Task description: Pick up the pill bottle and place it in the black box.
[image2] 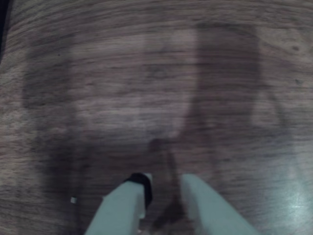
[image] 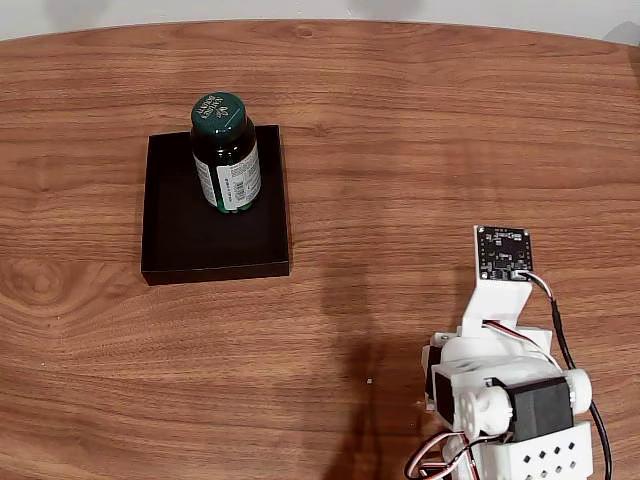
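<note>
The pill bottle [image: 227, 152], dark green with a round green cap and a white barcode label, stands upright inside the black box [image: 180, 235], near its far right corner. My arm [image: 500, 385] is folded back at the table's near right, well clear of the box. In the wrist view my gripper [image2: 165, 182] hangs just above bare wood. Its two pale fingers [image2: 122, 205] stand a narrow gap apart with nothing between them.
The wooden table [image: 420, 150] stretches bare between the arm and the box. A tiny pale speck [image: 369, 380] lies on the wood just left of the arm's base. The table's far edge curves along the top of the fixed view.
</note>
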